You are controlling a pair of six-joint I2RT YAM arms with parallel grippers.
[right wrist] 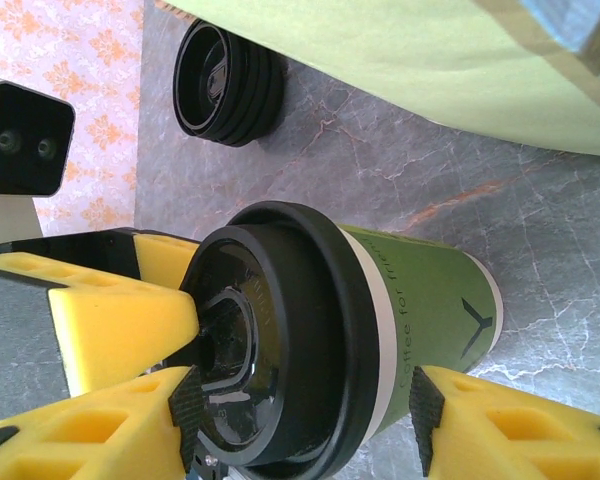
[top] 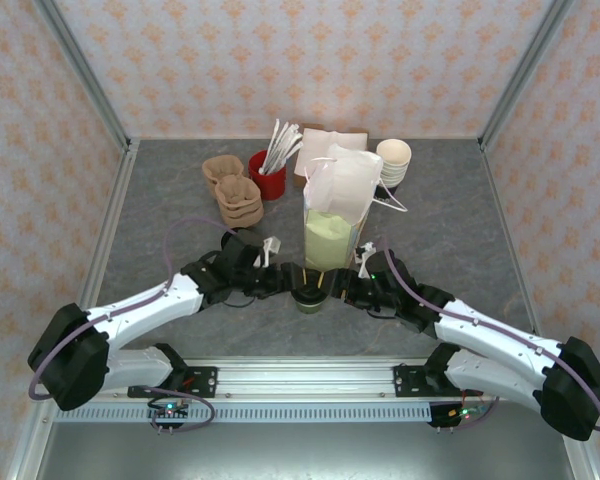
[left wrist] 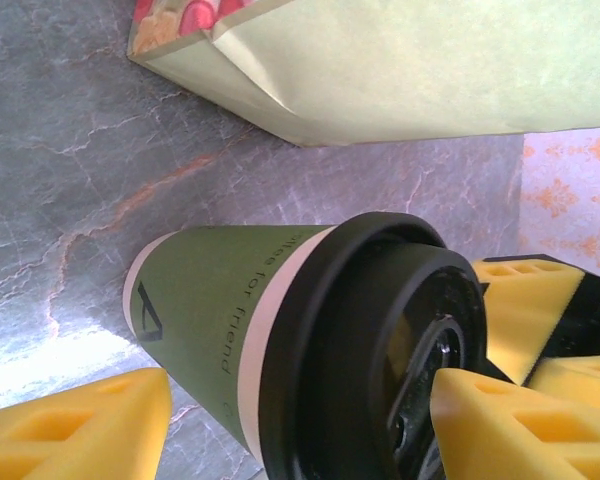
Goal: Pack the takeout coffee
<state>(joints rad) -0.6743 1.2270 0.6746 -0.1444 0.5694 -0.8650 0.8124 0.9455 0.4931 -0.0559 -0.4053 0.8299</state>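
The takeout coffee (top: 309,297), a green paper cup with a black lid, stands upright on the grey table just in front of the tall paper bag (top: 335,215). Both grippers meet at it. My right gripper (right wrist: 305,400) has its black pads against the cup (right wrist: 420,300), one at the lid and one on the green side, and is still part open. My left gripper (left wrist: 300,400) straddles the same cup (left wrist: 210,320) with its jaws open; table shows between its left finger (left wrist: 75,425) and the cup wall. In the top view the left gripper (top: 280,282) and right gripper (top: 352,285) flank the cup.
A short stack of black lids (right wrist: 228,85) lies by the bag's foot. Along the back stand cardboard cup carriers (top: 235,190), a red holder of wrapped utensils (top: 268,175), napkins (top: 330,145) and stacked cream cups (top: 393,160). Patterned walls close three sides.
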